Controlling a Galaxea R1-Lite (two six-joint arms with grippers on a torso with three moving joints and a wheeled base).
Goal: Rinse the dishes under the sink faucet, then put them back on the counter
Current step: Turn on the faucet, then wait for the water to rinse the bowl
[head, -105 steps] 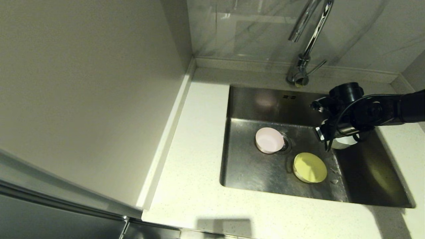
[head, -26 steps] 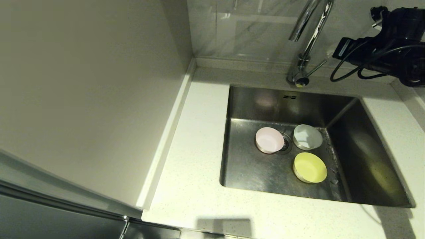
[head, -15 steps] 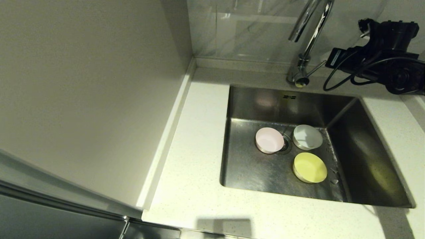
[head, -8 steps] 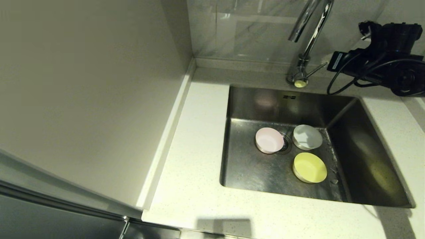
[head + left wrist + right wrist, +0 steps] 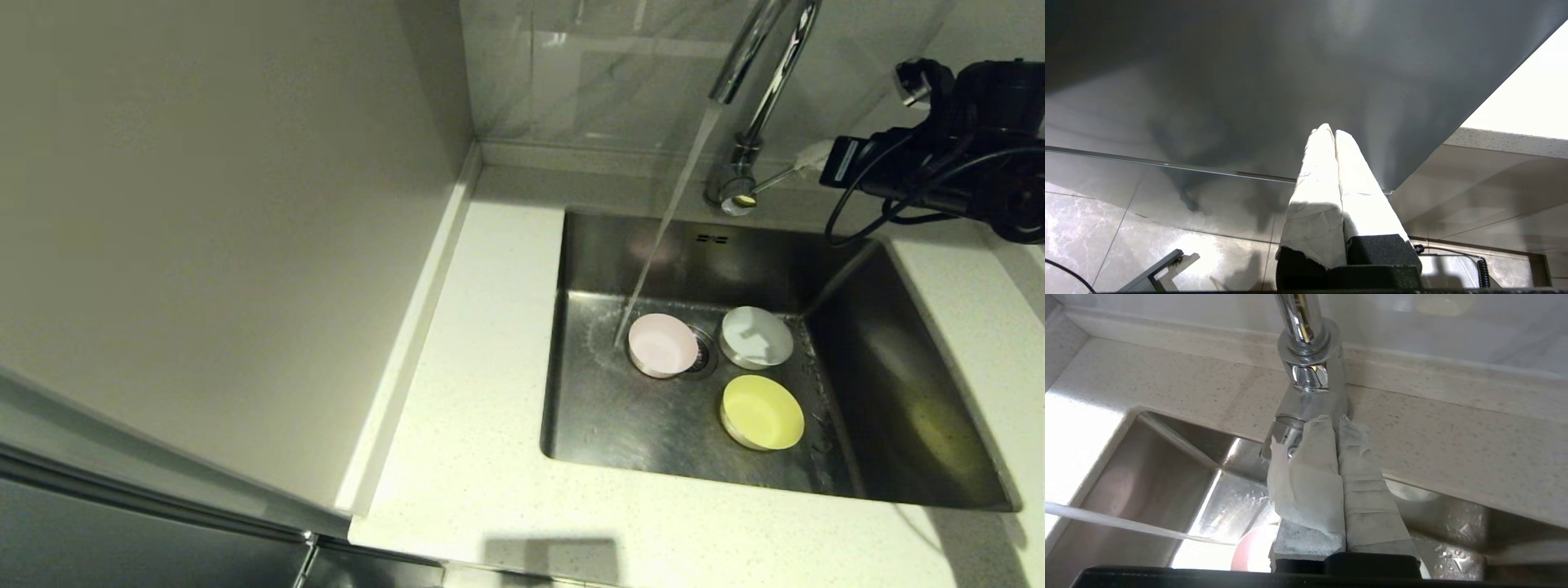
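Off-white speckled counter (image 5: 482, 392) wraps a steel sink (image 5: 914, 408), grey marbled wall tiles (image 5: 620, 73) behind, plain pale panel (image 5: 204, 229) to the side. Right gripper (image 5: 816, 153) is clenched with nothing held, tips at the end of the thin side lever (image 5: 775, 174) of the one faucet (image 5: 755, 98), water stream (image 5: 661, 229) running and landing just beside the pink bowl (image 5: 663, 345). Three bowls sit in the basin below and left of that gripper: pink, white (image 5: 756, 336), yellow-green (image 5: 762, 412); left gripper (image 5: 1334, 134) parked low by the cabinet front, fingers pressed together, empty.
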